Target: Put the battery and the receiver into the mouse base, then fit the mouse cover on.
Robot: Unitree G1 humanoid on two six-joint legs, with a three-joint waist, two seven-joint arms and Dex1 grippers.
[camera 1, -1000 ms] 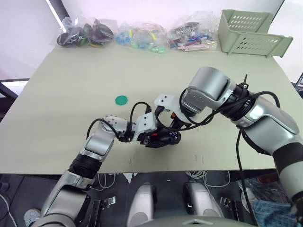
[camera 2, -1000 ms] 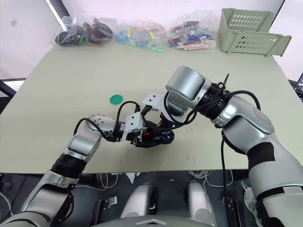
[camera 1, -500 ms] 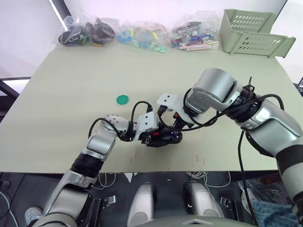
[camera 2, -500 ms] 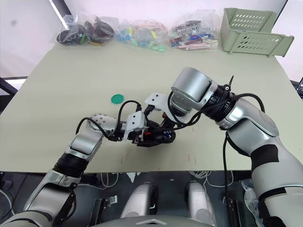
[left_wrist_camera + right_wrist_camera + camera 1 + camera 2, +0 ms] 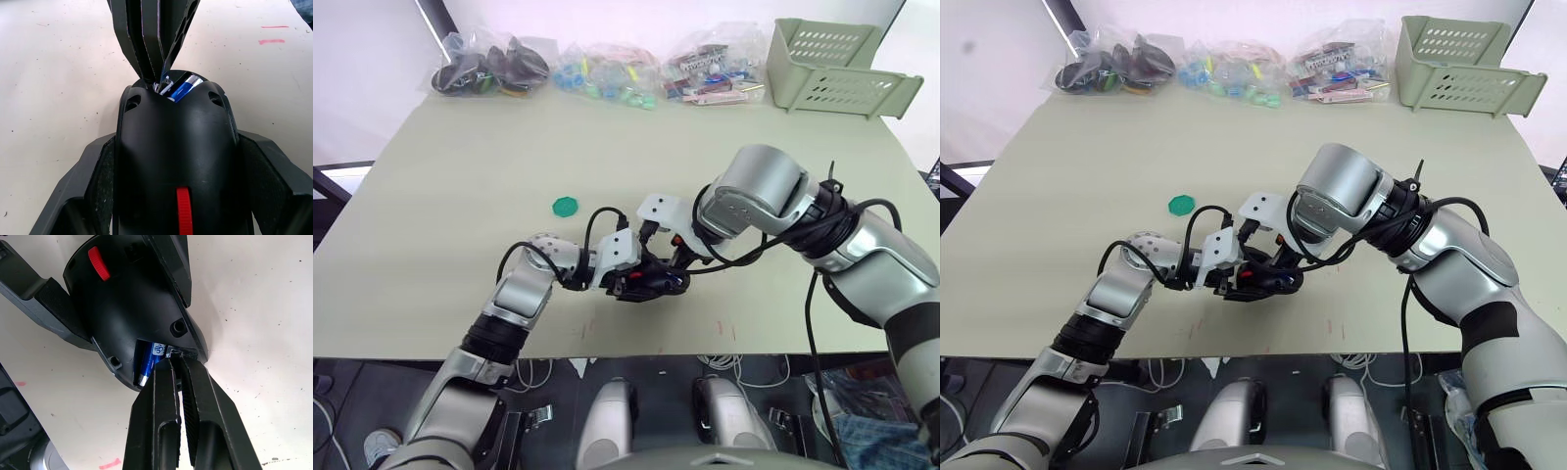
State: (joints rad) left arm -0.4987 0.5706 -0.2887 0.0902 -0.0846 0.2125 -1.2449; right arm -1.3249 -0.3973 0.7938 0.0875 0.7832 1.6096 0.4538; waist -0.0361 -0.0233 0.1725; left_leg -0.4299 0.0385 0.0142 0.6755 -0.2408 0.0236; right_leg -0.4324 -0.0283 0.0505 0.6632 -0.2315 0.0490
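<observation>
The mouse base sits on the counter near its front edge, clamped across its width by the left gripper, whose two fingers press on either flank of the shell at the end with the red wheel. The battery already lies in its bay at the opposite, rear end of the base, its long axis running at a clear slant to the length of the mouse. Right beside the battery, touching the rear rim of the base, the right gripper comes in from the far side with its fingers drawn together on a small dark piece at their tips; this looks like the receiver, though it is too hidden between the fingers to be certain. The relation that matters is this: the receiver's slot seems to lie just next to the battery, at the rear of the base, directly ahead of the right gripper's tips, while the left gripper is at the base's other end and busy holding it steady. So the right arm is the one placed to seat the piece, likely by pushing along its own finger line into the base. The green disc lies well apart from the base, farther back on the counter.
</observation>
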